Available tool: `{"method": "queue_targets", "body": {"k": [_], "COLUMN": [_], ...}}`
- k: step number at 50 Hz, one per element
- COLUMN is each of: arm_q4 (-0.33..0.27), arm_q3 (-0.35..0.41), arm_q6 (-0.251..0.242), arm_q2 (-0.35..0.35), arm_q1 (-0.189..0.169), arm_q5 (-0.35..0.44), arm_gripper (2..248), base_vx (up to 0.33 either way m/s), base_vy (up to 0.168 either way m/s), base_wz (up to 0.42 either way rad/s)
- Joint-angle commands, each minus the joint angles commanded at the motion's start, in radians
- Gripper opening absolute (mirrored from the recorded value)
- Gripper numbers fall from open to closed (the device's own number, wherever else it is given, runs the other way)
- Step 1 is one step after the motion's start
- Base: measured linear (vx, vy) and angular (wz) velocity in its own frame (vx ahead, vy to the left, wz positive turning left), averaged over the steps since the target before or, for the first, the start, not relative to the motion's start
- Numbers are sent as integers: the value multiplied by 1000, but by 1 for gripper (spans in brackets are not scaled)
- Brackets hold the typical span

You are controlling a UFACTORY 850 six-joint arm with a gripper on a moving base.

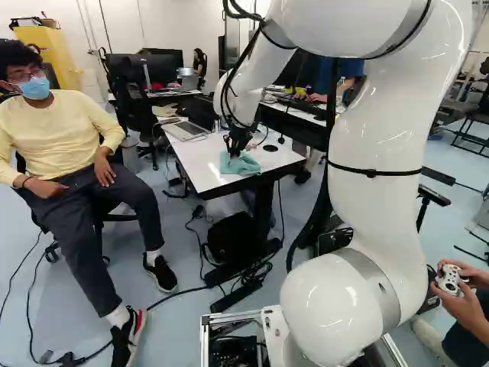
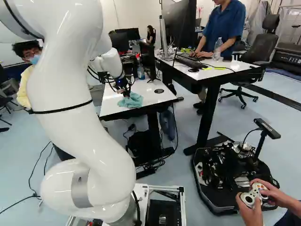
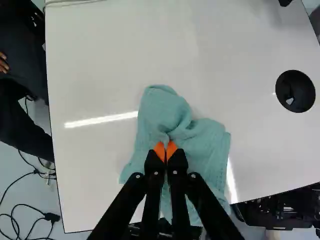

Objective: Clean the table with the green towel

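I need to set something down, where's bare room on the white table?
Widest is the stretch of table ahead of the towel, toward the laptop. Smaller patches lie between towel and round hole, and between towel and the seated person's side. It's crowded around the gripper and laptop.
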Motion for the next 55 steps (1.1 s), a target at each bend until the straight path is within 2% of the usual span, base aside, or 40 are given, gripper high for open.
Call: {"method": "queue_targets", "body": {"k": [55], "arm_q4": [0], "arm_q3": [12], "arm_q6": [0], "arm_q2": [142], "arm_q1": [-1], "arm_q5": [-43], "arm_gripper": [26], "base_vx": [0], "base_vy": [0], "base_wz": [0]}}
